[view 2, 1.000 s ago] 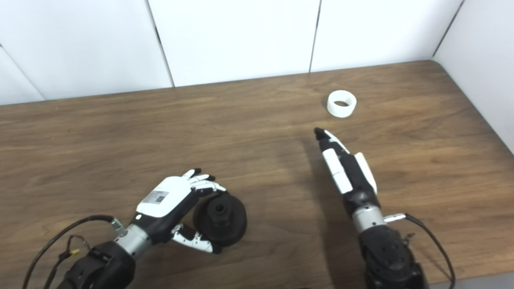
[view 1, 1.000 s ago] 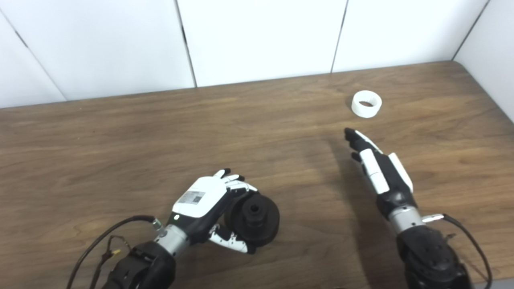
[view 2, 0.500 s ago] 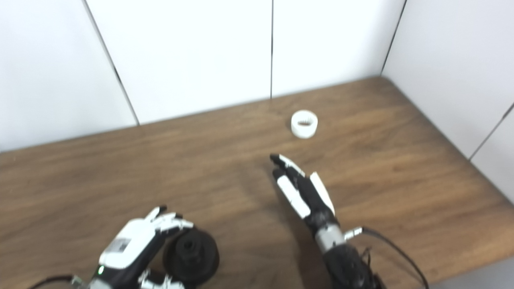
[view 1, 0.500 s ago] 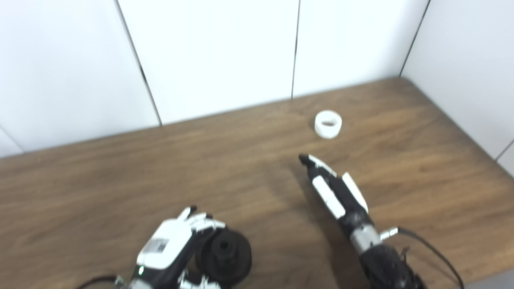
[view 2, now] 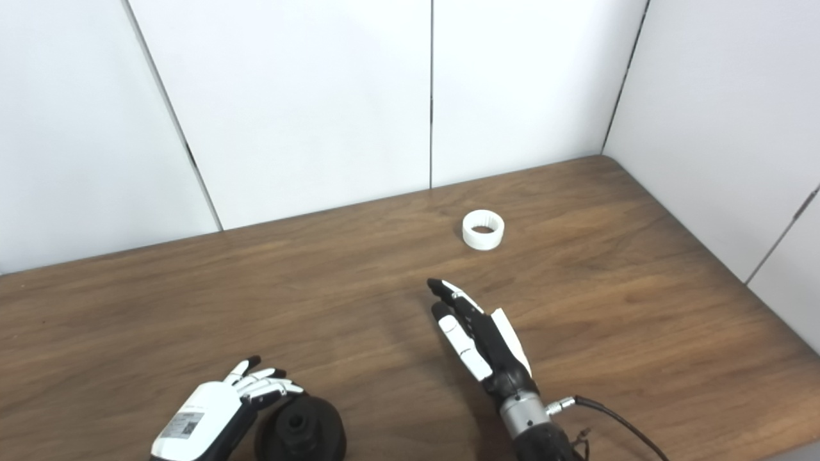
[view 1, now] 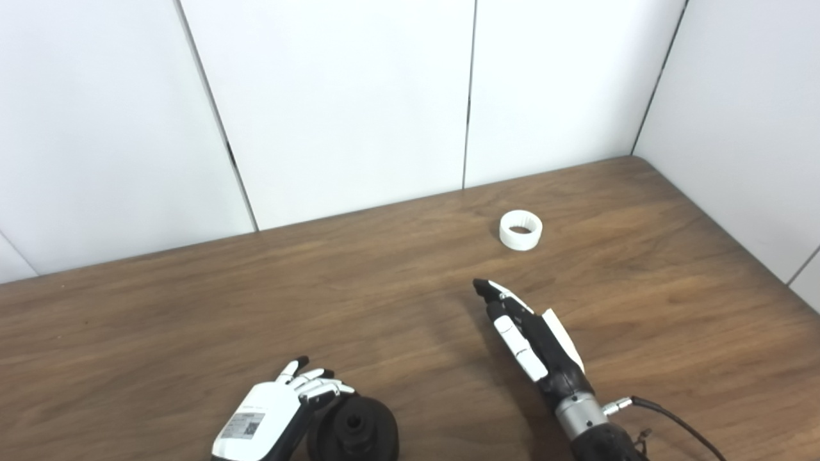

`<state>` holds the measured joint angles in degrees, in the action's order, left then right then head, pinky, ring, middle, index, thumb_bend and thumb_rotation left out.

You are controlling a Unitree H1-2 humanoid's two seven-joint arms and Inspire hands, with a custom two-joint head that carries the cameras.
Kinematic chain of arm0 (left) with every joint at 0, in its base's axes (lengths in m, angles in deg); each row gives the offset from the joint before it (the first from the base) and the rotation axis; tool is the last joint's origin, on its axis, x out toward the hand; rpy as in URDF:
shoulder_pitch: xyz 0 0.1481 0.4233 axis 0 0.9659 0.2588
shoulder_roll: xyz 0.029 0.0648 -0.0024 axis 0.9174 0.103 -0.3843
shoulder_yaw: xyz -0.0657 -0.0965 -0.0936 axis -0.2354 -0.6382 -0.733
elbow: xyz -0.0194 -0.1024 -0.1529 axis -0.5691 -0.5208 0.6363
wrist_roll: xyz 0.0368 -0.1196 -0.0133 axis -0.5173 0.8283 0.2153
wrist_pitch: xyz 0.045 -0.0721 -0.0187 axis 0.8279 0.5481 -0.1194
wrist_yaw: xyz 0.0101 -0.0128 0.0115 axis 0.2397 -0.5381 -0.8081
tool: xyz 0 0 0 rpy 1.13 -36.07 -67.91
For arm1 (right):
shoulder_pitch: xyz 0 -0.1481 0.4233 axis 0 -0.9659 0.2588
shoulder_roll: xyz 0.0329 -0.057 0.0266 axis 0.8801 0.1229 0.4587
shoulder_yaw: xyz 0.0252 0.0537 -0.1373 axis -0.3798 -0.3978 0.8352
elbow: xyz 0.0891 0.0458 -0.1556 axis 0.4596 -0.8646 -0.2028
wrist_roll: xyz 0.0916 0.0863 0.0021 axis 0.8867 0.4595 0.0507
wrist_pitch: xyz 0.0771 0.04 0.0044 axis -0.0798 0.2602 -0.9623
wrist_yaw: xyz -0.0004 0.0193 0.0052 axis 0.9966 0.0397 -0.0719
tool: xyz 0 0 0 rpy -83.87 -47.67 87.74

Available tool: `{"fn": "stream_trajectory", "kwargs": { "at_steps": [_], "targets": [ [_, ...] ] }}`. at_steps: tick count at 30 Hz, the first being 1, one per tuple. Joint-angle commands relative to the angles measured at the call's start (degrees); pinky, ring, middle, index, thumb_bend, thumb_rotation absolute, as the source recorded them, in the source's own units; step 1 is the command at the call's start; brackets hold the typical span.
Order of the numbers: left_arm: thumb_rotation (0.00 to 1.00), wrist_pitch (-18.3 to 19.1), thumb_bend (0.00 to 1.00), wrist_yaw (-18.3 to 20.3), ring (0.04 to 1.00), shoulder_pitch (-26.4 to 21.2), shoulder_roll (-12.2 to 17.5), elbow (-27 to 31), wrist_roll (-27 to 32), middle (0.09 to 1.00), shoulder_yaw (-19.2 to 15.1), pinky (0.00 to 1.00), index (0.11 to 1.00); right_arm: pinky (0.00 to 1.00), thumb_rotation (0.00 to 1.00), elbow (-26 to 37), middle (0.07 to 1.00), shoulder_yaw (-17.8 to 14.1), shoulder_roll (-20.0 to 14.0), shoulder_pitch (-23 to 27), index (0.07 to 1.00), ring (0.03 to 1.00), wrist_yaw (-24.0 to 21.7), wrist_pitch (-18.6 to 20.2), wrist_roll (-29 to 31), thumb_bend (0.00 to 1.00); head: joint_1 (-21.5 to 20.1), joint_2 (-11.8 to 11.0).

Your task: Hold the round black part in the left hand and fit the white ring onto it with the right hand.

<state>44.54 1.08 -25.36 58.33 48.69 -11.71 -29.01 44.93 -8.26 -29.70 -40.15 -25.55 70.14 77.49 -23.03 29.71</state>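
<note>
Ring [view 1: 520,230], white, probably light and rigid, lay on the surface [view 1: 640,269], best pinched across its rim; right hand [view 1: 528,336] extended flat, empty; left hand [view 1: 282,413] cupped the black part [view 1: 355,435].

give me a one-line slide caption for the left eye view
Left hand cups the round black part at the table's near edge while the open right hand reaches toward the white ring, untouched on the table.

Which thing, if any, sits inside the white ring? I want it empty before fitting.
Nothing shows inside the ring: only bare table through its bore. The near inner wall is hidden by its rim.
</note>
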Motion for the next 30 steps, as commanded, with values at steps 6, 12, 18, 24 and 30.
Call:
{"fn": "stream_trajectory", "kwargs": {
  "at_steps": [6, 12, 18, 24, 30],
  "targets": [
    [0.06, 2.8, 0.53, 2.6, 0.890, 1.2, 0.5, -2.3, -5.1, 0.784, 1.1, 1.00, 0.481, 0.93, 0.85, 3.0, 0.912, -1.0, 0.6, -1.0, 0.867, 0.932, -1.5, -0.9, 1.6, 0.57, 2.3, 1.2],
    [0.06, 4.1, 0.53, 3.6, 0.883, 1.3, 0.2, -1.0, -6.0, 0.784, 1.2, 1.00, 0.482, 0.81, 0.39, 9.4, 0.894, -2.7, -3.6, 3.5, 0.868, 0.881, -4.3, 2.4, -1.6, 0.75, 2.8, 1.7],
    [0.06, 3.5, 0.53, 3.0, 0.883, 1.7, 0.5, -1.1, -5.5, 0.780, 1.2, 1.00, 0.482, 0.90, 0.31, 13.9, 0.915, -3.7, -11.7, 12.2, 0.861, 0.923, -9.3, 11.2, -14.6, 0.85, 1.9, 1.6],
    [0.06, 3.8, 0.53, 3.1, 0.881, 2.2, 0.4, -0.6, -6.0, 0.782, 1.3, 1.00, 0.482, 0.95, 0.26, 13.1, 0.949, -4.8, -19.7, 21.1, 0.869, 0.989, -16.3, 18.5, -19.1, 0.92, 1.3, 1.6],
    [0.06, 3.8, 0.53, 2.9, 0.877, 2.2, 0.5, -0.5, -6.2, 0.781, 1.3, 1.00, 0.482, 0.96, 0.28, 7.1, 0.949, -4.2, -25.7, 28.6, 0.863, 0.994, -20.3, 19.9, -22.7, 0.97, 1.2, 1.8]
  ]
}}
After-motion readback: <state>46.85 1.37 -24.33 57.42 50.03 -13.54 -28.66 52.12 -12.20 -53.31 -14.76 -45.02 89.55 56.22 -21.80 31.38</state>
